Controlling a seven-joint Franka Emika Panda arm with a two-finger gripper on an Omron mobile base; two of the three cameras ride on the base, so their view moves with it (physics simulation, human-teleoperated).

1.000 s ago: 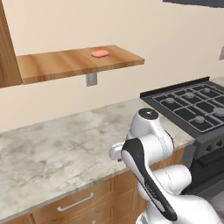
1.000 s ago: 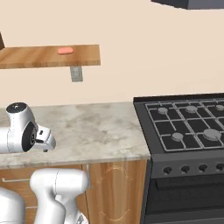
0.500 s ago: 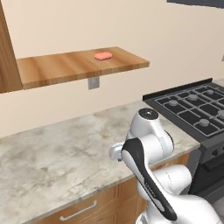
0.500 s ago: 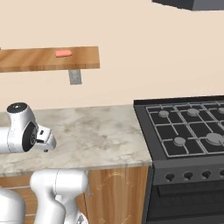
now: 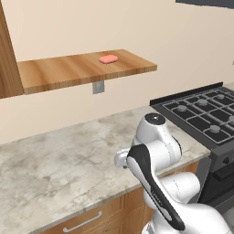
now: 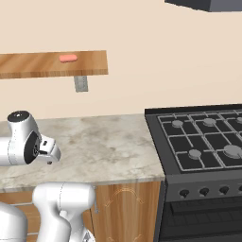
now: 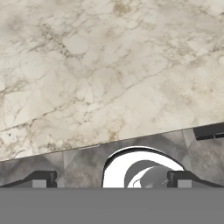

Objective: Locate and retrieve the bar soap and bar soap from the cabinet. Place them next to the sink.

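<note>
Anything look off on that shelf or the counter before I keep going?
Nothing stands out. The salmon-pink bar soap lies flat on the wooden shelf, well inside its edges. The marble counter has no spills, and the stove grates sit square. The hand hangs open over the counter's front edge.

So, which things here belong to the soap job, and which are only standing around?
Job: salmon-pink bar soap on the wooden shelf board; gripper, open, over the counter.
Just there: marble counter, gas stove, drawer handle.

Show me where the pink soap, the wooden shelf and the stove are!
soap [image 5: 109, 59], left base view, middle of its top.
shelf [image 5: 64, 71], left base view, bare board top.
stove [image 6: 203, 142], right base view, burner grate.
</note>
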